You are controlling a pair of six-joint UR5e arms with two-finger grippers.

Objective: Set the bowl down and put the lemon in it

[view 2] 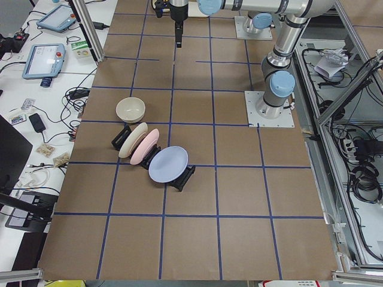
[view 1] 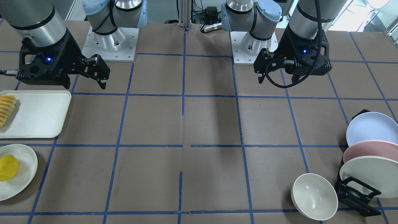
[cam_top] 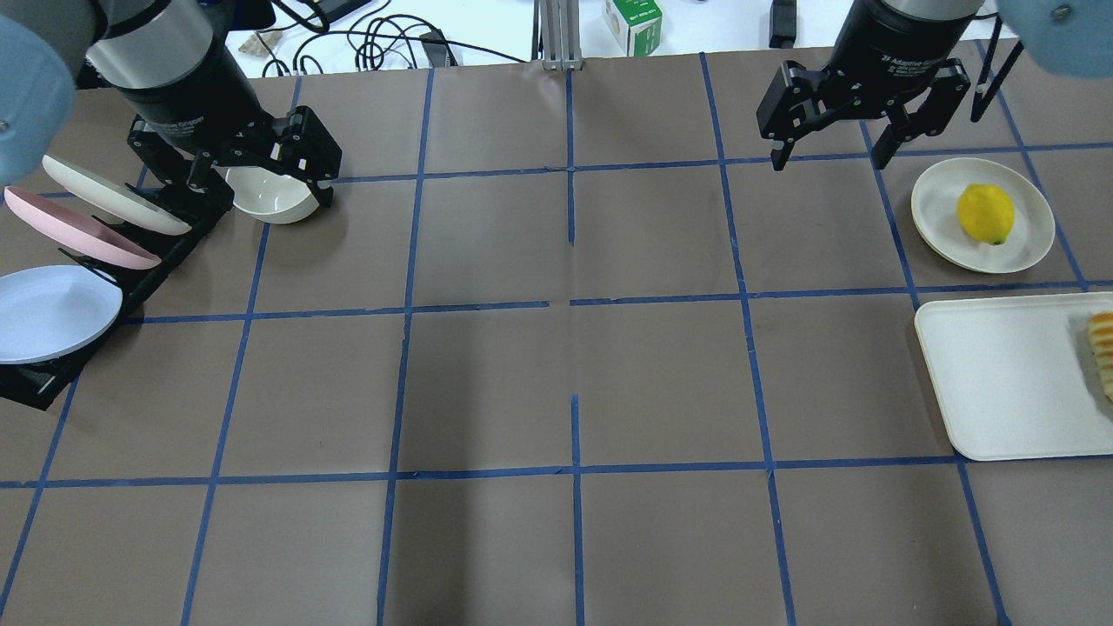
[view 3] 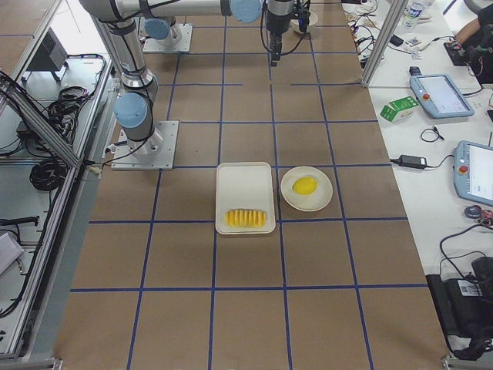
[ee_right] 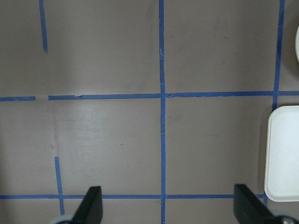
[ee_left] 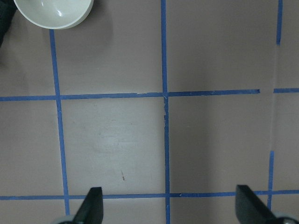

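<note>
The cream-white bowl [cam_top: 271, 202] stands upright on the table beside the plate rack; it also shows in the front view [view 1: 314, 196] and at the top left of the left wrist view [ee_left: 53, 10]. The lemon [cam_top: 985, 213] lies on a flat cream plate [cam_top: 1030, 248], also in the front view [view 1: 7, 168]. My left gripper [cam_top: 265, 174] is open and empty, raised above the table and apart from the bowl. My right gripper [cam_top: 828, 156] is open and empty, raised, to the left of the lemon's plate in the overhead view.
A black rack [cam_top: 35, 382] holds cream, pink and blue plates next to the bowl. A rectangular cream tray [cam_top: 1000, 382] with a striped yellow-orange food item [cam_top: 1103, 348] lies near the lemon's plate. Blue tape grids the brown table.
</note>
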